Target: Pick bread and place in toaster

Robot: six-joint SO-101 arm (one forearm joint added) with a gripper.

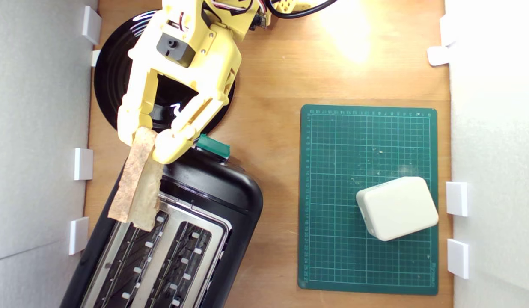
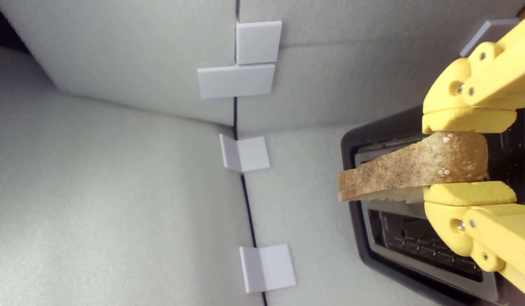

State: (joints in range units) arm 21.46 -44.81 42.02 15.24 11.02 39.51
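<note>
Yellow plastic gripper (image 2: 468, 160) pinches the brown-crusted wedge of bread (image 2: 411, 168) at its thick end above the glossy black toaster (image 1: 213, 188); light, crumbly, so squeeze gently.

Exterior view looks straight down; wrist view sits close, sharing the toaster (image 1: 213, 201).

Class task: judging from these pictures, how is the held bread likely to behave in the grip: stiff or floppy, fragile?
The bread sticks out from the hand without drooping, so probably stiff. Crumbs on the green mat suggest it sheds. Its airy crumb likely crushes under hard squeezing.
</note>
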